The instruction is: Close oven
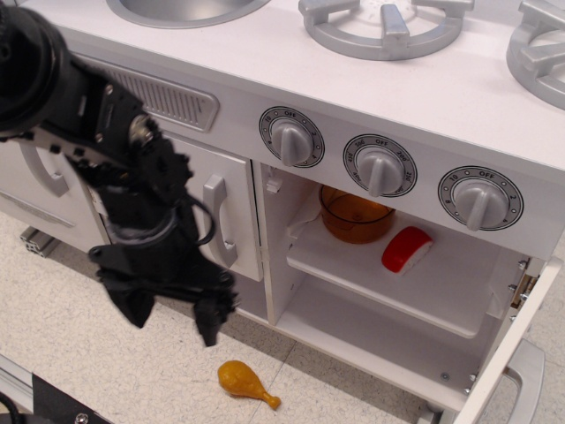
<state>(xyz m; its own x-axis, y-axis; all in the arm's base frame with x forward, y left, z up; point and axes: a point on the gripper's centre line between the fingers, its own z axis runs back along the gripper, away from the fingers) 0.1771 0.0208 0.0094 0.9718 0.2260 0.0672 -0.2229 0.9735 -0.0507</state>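
Observation:
The white toy oven [397, 291] stands open, its inner shelf [388, 287] showing. Its door [512, 353] hangs swung out at the lower right, seen edge-on, with the silver-grey handle [528, 375] at the frame's corner. My black gripper [169, 314] hangs open and empty in front of the small cabinet door [199, 208], left of the oven opening and well away from the oven door.
An orange cup [355, 215] and a red-and-white toy [406, 250] sit on the oven shelf. A yellow toy drumstick [247, 382] lies on the floor below my gripper. Three knobs [380, 165] line the front panel. The cabinet's vertical handle [214, 221] is close to my arm.

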